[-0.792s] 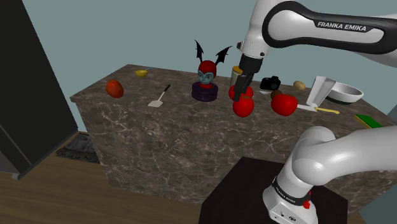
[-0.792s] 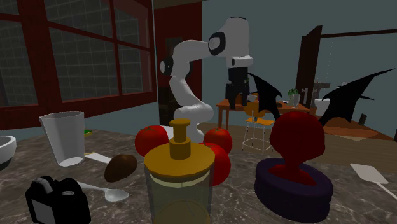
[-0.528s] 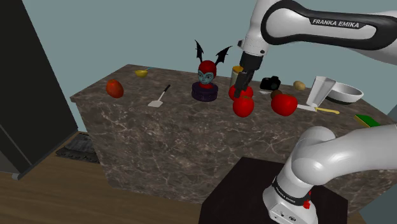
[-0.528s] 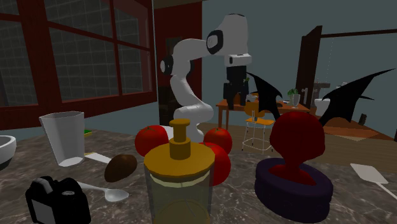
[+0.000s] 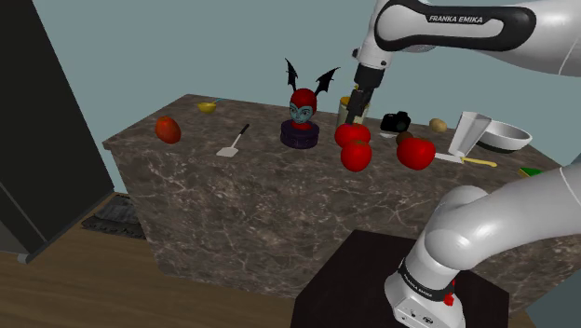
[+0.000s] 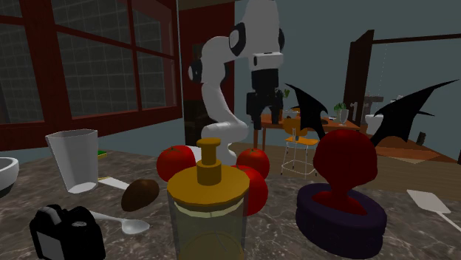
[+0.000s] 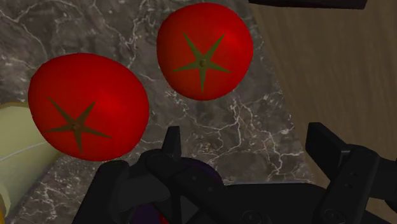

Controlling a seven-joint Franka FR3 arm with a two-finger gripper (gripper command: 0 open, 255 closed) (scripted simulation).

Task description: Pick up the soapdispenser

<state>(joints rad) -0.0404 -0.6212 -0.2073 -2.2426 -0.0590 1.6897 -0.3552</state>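
The soap dispenser [image 6: 209, 201] is a clear jar with a gold lid and pump, closest in the second exterior view. In the shoulder view the dispenser [image 5: 345, 105] stands at the counter's far side, behind two tomatoes, partly covered by my gripper [image 5: 358, 112]. The gripper [image 6: 261, 118] hangs above the counter with its fingers apart and nothing between them. In the wrist view the gripper [image 7: 248, 153] is open over the marble, and the dispenser's pale side [image 7: 16, 159] lies beyond one tomato [image 7: 86, 109].
Three red tomatoes [image 5: 355, 155] cluster below the gripper. A bat-winged figurine [image 5: 300, 121] on a purple base stands just to the shoulder view's left. A black camera [image 5: 395, 121], grey cup [image 5: 468, 130], bowl [image 5: 503, 137] and knife [image 5: 470, 160] lie to the right, a spatula [image 5: 233, 142] to the left.
The gripper has risen from the tomatoes and shifted toward the counter's far side, nearer the dispenser. Its fingers stay apart. Nothing on the counter has moved.
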